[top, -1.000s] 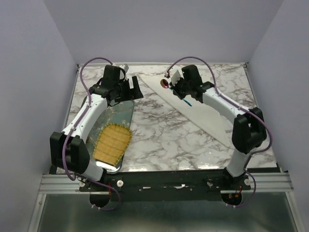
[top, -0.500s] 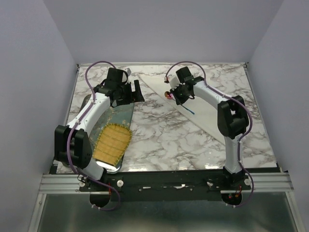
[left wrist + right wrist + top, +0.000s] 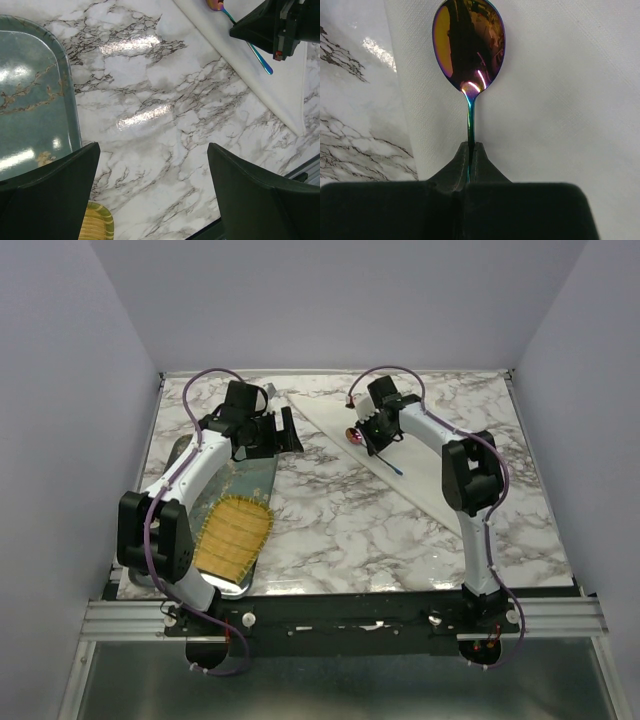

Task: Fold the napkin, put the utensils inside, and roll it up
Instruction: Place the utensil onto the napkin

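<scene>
Right end effector point(image 3: 470, 150) is pinching the slim iridescent metal spoon point(image 3: 469, 45), bowl toward 10 o'clock, over the folded cream cloth napkin point(image 3: 560, 100) for enclosure; left end effector point(image 3: 154, 170) is hanging spread.

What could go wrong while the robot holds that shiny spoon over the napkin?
The right gripper pinches the spoon only by its thin handle, so it might twist or slip out. The spoon's bowl is close to the edge of the napkin, so if it is let go here it might land partly on the marble table. If the spoon drags across, the napkin could bunch up.
</scene>
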`<state>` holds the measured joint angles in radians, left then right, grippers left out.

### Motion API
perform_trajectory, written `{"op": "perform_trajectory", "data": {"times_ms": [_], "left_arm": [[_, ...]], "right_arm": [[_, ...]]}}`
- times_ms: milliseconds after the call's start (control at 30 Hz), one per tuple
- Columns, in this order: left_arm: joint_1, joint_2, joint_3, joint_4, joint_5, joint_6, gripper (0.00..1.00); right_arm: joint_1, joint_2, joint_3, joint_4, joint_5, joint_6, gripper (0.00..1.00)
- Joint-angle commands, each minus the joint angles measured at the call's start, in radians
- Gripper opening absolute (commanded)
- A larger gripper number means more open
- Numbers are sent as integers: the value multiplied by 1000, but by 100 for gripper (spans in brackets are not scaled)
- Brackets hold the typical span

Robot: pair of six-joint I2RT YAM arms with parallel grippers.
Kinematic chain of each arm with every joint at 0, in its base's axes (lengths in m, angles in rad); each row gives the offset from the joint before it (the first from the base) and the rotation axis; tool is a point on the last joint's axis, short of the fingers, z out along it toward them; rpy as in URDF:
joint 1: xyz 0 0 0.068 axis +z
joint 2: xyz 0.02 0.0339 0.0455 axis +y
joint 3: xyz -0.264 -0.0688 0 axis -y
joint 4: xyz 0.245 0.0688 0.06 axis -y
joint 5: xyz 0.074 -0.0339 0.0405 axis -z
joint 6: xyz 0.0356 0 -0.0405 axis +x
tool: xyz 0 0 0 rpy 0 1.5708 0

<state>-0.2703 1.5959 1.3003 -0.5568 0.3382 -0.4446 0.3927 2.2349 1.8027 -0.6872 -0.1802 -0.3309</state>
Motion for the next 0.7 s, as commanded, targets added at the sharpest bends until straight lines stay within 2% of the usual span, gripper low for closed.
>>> {"op": "perform_trajectory", "data": {"times_ms": [0,667], "left_arm": [[-3,19,24,17,38,12,97],[-4,18,17,28,59,3,97]], "right_arm": [[0,34,60,-48,-22,16,1],[6,-37,-17,-14,-82,41,1]]}}
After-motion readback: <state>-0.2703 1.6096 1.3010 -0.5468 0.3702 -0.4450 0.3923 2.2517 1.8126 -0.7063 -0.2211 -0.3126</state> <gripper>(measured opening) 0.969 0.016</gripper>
